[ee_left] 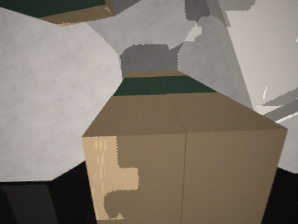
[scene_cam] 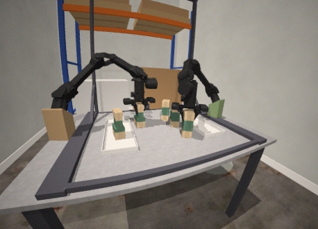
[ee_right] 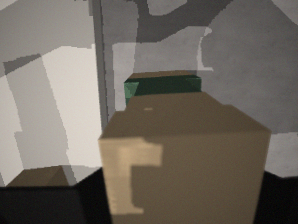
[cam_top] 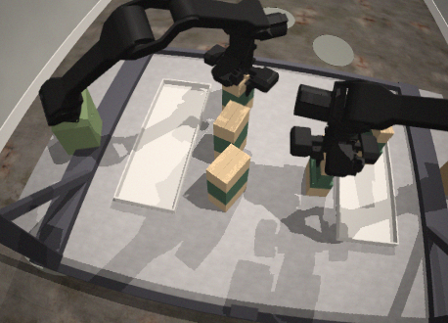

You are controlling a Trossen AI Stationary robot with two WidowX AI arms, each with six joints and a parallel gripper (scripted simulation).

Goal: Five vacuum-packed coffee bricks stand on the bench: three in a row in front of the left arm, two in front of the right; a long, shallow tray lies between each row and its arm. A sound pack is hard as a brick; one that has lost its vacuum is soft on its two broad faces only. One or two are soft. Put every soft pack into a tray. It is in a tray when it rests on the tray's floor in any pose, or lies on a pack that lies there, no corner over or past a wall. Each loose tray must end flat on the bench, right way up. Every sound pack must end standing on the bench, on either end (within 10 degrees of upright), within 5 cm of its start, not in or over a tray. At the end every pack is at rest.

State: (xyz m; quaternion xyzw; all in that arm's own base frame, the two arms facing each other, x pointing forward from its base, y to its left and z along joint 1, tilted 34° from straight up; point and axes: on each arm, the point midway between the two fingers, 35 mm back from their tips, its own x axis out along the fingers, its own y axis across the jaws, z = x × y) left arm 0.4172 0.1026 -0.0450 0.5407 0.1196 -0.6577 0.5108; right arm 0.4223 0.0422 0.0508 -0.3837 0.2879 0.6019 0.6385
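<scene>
Three tan coffee packs with green bands stand in a row. My left gripper (cam_top: 241, 76) is shut on the top of the far pack (cam_top: 238, 95), which fills the left wrist view (ee_left: 185, 150). The middle pack (cam_top: 231, 125) and near pack (cam_top: 228, 177) stand free. My right gripper (cam_top: 337, 155) is shut on a pack (cam_top: 319, 178) beside the right tray (cam_top: 367, 197); this pack fills the right wrist view (ee_right: 185, 160). The fifth pack (cam_top: 382, 134) stands at that tray's far end, partly hidden by the arm; I cannot tell if it is inside.
The long white left tray (cam_top: 161, 143) lies flat between the row of three and the left arm's green base (cam_top: 78, 123). A dark raised frame (cam_top: 122, 84) borders the bench. Shelving and boxes (scene_cam: 128, 11) stand behind the cell.
</scene>
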